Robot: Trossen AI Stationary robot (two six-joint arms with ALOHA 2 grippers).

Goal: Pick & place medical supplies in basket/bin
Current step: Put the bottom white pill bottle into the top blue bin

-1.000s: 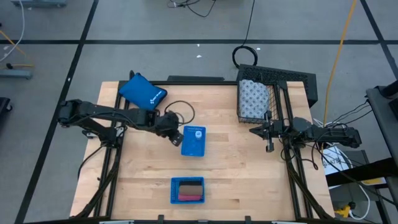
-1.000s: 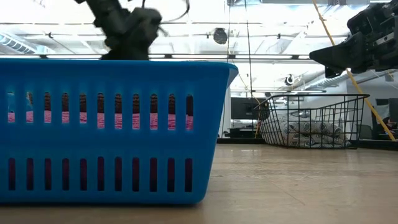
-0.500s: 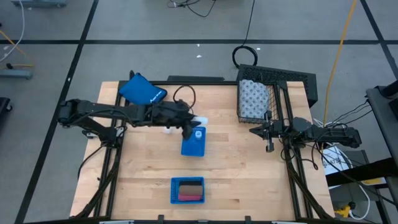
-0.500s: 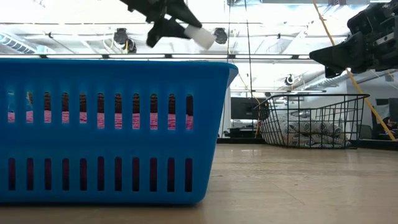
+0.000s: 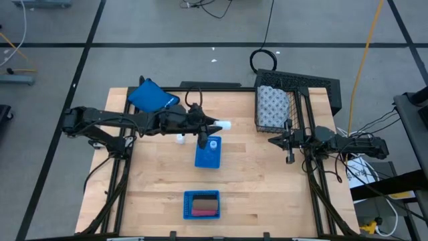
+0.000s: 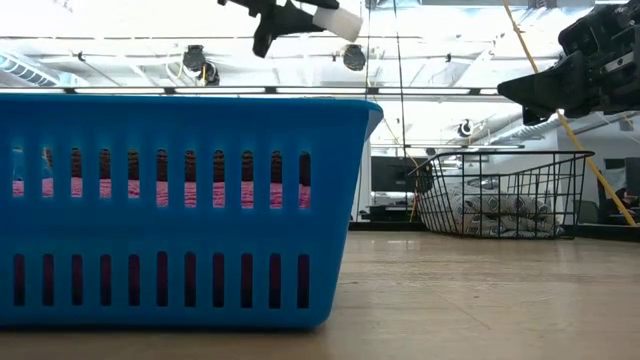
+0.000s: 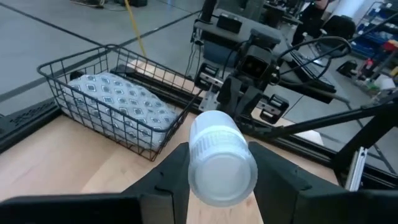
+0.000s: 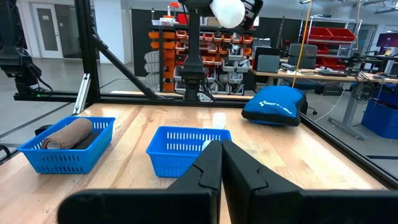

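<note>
My left gripper hovers high over the table's middle, just beyond the middle blue tray, shut on a small white bottle. That bottle also shows in the low view and between the fingers in the left wrist view. Another white bottle stands on the table left of that tray. The black wire basket sits at the far right with the dotted roll lying in it. The near blue tray holds pink and brown cloths. My right gripper waits shut beside the basket's near end. My left gripper pinches the white bottle between its two fingers, one on each side of its body. The fingers come level from the table's left and lie along the bottle. It is lifted clear, lying about level, its free end sticking out past the fingertips toward the basket.
A blue pouch lies at the far left corner. In the right wrist view the middle tray and the near tray with its brown piece stand ahead. The near blue tray fills the low view's left.
My left gripper, low beside the middle tray a second ago, has risen with the white bottle and travelled toward the table's right, toward the basket. The bottle is lifted clear and has levelled out. The right arm has kept still.
</note>
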